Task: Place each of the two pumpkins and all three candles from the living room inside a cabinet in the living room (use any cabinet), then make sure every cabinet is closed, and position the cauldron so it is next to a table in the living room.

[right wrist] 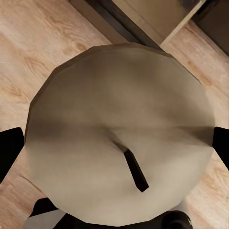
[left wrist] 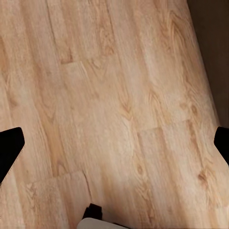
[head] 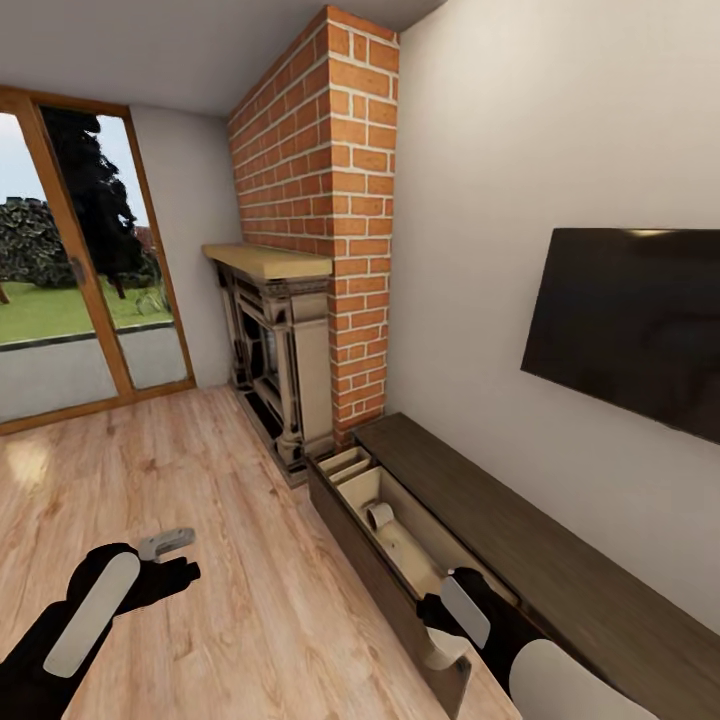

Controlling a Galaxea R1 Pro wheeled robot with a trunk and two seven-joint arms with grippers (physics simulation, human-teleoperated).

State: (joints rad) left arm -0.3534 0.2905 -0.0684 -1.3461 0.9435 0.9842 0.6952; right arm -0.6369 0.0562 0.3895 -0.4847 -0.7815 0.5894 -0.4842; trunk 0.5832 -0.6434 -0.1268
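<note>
- Right wrist view: a broad, pale, round candle (right wrist: 119,129) with a dark wick at its middle sits between the right claw's (right wrist: 117,143) fingers, whose dark tips show at either edge of the candle; the claw is clamped on it.
- In the head view the right claw (head: 445,640) holds this candle (head: 440,652) over the near end of the cabinet (head: 520,530), whose drawer stands pulled out with another pale candle (head: 380,517) already lying inside.
- The candle looks stiff and waxy, probably of moderate weight and somewhat slippery; its width nearly takes up the whole claw opening, so a grip across the sides at mid-height seems safest.
- Wax may dent or chip, so it calls for a low, gentle release into the drawer rather than a drop.
- The left claw (head: 165,545) hovers over the wooden floor (head: 200,470), fingers apart and empty.
- Beyond stand a brick fireplace (head: 290,350) and a wall television (head: 630,320).
</note>
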